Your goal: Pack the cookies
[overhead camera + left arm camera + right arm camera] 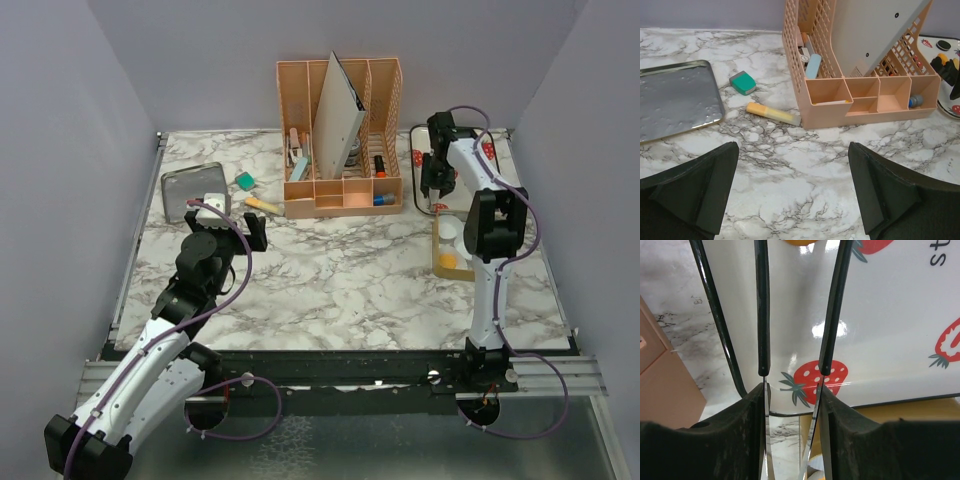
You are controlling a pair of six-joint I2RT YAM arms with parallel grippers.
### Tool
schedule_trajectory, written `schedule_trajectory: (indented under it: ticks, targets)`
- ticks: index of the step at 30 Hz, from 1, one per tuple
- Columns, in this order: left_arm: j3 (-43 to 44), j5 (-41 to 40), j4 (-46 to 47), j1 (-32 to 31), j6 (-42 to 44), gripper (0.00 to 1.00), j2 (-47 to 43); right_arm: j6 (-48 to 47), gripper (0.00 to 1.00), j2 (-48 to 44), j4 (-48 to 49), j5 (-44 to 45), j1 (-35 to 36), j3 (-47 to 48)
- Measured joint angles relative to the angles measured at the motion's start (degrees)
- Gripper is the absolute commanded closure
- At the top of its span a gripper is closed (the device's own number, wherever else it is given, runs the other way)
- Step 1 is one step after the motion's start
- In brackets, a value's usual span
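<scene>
Right wrist, hand: the right hand has two thin, straight black fingers set parallel with a narrow gap, partly open and holding nothing; their tips run off the top edge.
Nearest cookie: one rounded orange cookie lies at the top edge, in line with the gap and touching neither finger as far as can be seen.
Tray: a glossy white tray with a thin black rim, a rounded corner and red strawberry prints lies under the fingers.
Box: a tan, straight-walled box sits just beside the tray's near rim; the top view shows a white paper cup in it.
Other cookies: orange-yellow cookies lie on the same tray, at the right edge of the left wrist view.
Left hand: the left hand has broad, matte black fingers spread wide, empty, above the desk.
Desk: the desk is smooth white marble pattern with grey veins.
Organiser: a peach plastic organiser has lattice walls, square front compartments and a flat grey board leaning inside.
Loose items: a yellow marker, a teal block and a dull metal tray with rounded corners.
</scene>
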Motion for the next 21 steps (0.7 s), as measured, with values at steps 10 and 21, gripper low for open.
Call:
schedule_trajectory:
  ticks: [10,21]
  targets:
    - [-0.07,0.17,0.00,0.00,0.00,0.01,-0.09,-0.92,0.47,-1.46,-3.06,-1.31,-0.46,2.89]
    - [-0.09,0.20,0.00,0.00,0.00,0.01,-0.09,-1.29,0.48,-1.66,-5.62,-1.57,-0.52,5.84]
